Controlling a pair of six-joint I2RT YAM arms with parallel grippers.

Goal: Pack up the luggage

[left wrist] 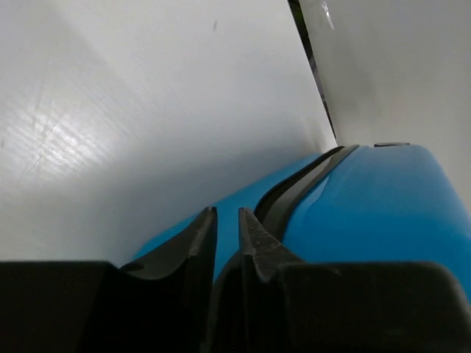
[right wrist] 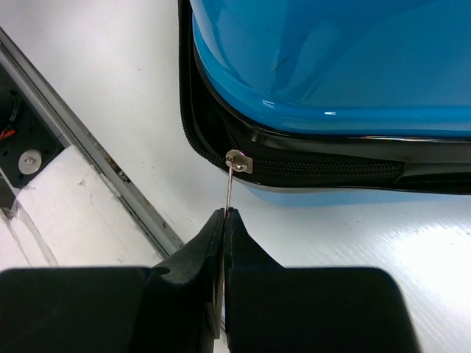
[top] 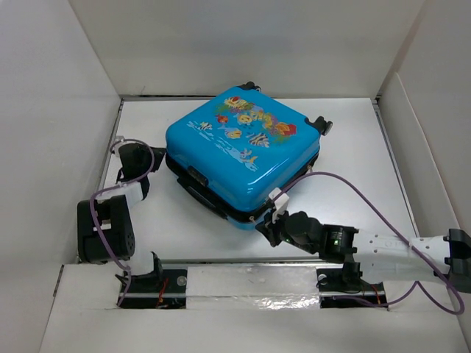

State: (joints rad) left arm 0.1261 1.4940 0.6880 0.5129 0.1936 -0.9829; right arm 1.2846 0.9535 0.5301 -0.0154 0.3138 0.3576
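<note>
The bright blue luggage (top: 243, 151) with its fish print lies flat and closed on the white table, turned at an angle. My right gripper (top: 268, 220) is at its near corner, shut on the thin metal zipper pull (right wrist: 230, 187). The pull hangs from the slider (right wrist: 239, 161) on the black zipper band under the blue shell (right wrist: 331, 59). My left gripper (top: 156, 158) is at the luggage's left edge. In the left wrist view its fingertips (left wrist: 228, 212) stand a narrow gap apart with nothing between them, close against the blue shell (left wrist: 383, 213).
White walls enclose the table on the left, back and right. A raised white ledge with a metal rail (top: 250, 279) runs along the near edge. The luggage's black wheels (top: 321, 125) point to the back right. A purple cable (top: 368, 198) loops over the right arm.
</note>
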